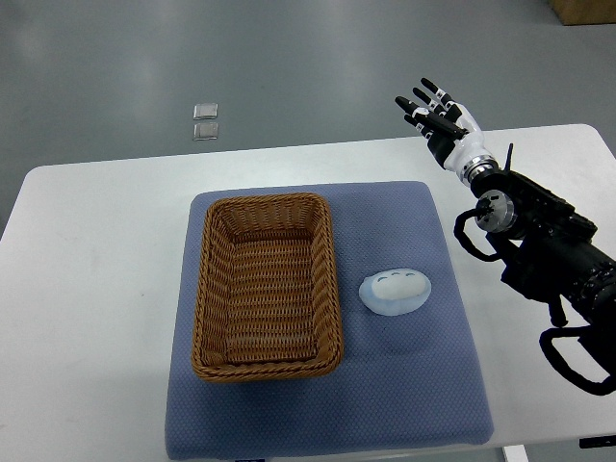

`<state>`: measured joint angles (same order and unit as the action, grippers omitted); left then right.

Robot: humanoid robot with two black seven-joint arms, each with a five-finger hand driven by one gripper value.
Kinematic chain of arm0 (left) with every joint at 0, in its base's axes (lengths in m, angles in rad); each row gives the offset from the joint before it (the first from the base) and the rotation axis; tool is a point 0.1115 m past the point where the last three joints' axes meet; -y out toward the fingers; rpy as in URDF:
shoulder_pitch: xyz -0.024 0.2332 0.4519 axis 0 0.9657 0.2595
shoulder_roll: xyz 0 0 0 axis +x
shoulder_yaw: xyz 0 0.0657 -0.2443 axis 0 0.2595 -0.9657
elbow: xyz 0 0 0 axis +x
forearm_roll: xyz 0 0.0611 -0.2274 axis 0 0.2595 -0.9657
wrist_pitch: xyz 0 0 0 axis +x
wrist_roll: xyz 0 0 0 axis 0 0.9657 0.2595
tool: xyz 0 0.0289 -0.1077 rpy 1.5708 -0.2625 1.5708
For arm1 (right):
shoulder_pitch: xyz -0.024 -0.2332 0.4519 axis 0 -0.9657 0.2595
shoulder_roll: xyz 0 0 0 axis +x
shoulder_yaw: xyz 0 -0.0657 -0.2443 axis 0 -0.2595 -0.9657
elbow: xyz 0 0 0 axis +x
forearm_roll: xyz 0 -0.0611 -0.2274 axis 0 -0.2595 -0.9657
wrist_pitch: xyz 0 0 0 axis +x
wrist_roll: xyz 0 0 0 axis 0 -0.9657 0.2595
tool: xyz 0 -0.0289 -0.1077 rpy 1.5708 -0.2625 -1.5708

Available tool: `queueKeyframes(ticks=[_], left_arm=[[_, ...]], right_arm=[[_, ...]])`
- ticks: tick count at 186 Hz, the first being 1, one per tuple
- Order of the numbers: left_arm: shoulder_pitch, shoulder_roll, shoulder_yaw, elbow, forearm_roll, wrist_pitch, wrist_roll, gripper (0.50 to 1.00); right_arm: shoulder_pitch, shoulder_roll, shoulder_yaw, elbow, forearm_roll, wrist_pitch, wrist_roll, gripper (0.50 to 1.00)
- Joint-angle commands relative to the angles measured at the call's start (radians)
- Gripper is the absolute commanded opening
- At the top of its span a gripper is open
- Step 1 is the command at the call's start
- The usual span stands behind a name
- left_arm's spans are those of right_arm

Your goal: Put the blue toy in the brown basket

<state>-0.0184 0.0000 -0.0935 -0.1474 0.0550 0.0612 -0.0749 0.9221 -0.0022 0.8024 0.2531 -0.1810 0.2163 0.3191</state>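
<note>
A pale blue rounded toy (396, 291) lies on the blue mat (404, 385), just right of the brown wicker basket (210, 289). The basket is rectangular and holds nothing that I can see. My right hand (433, 112) is raised near the table's far edge, well above and to the right of the toy, fingers spread and holding nothing. Its black arm comes in from the right edge. My left arm does not show.
The mat lies on a white table (87, 289). Two small clear squares (204, 120) lie on the grey floor beyond the table. A cardboard box corner (585, 10) shows at the top right.
</note>
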Motion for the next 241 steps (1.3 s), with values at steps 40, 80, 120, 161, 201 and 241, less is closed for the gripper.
queueKeyframes(ticks=[40,80,120,161,201,241], left_arm=[[-0.005,0.0,0.005,0.0,0.0,0.005,0.0,1.0],[0.0,0.0,0.011,0.002,0.002,0.0,0.001,1.0],[0.0,0.0,0.012,0.002,0.002,-0.006,0.001,1.0],[0.0,0.0,0.012,0.0,0.002,-0.006,0.001,1.0],[0.0,0.0,0.012,0.002,0.002,-0.006,0.001,1.0],[0.0,0.0,0.012,0.002,0.002,-0.006,0.001,1.0]], right_arm=[[0.001,-0.002,0.006,0.0,0.0,0.0,0.0,0.905],[0.001,-0.002,0.006,0.0,0.002,0.001,0.0,0.905],[0.001,-0.004,0.005,0.0,0.002,0.001,0.0,0.905],[0.004,-0.005,0.005,0.0,0.002,0.0,0.0,0.905],[0.001,-0.007,-0.003,0.003,0.002,-0.002,-0.002,0.905],[0.0,-0.064,-0.005,0.046,-0.006,-0.031,-0.009,0.905]])
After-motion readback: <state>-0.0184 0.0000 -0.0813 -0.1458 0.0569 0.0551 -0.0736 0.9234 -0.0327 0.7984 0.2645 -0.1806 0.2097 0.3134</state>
